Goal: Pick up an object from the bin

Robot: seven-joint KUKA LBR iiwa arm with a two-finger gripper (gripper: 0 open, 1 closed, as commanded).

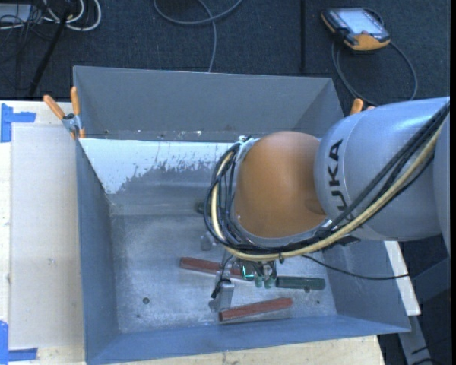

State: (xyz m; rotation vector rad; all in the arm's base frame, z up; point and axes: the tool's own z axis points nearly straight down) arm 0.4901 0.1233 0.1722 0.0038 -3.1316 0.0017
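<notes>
Jaws cannot be told as spread or pressed together. At lower centre, the gripper (pixel 229 286) is seen low among an upper brown stick (pixel 201 265), a lower brown stick (pixel 256 309) and a dark green piece (pixel 300 283). Nothing is seen lifted, so the pick is judged outstanding.

Arm (pixel 380 173) in from the right, dipped low.
Orange wrist cover (pixel 277 181) and looped cables (pixel 216 204) hang over the gripper (pixel 226 291).
</notes>
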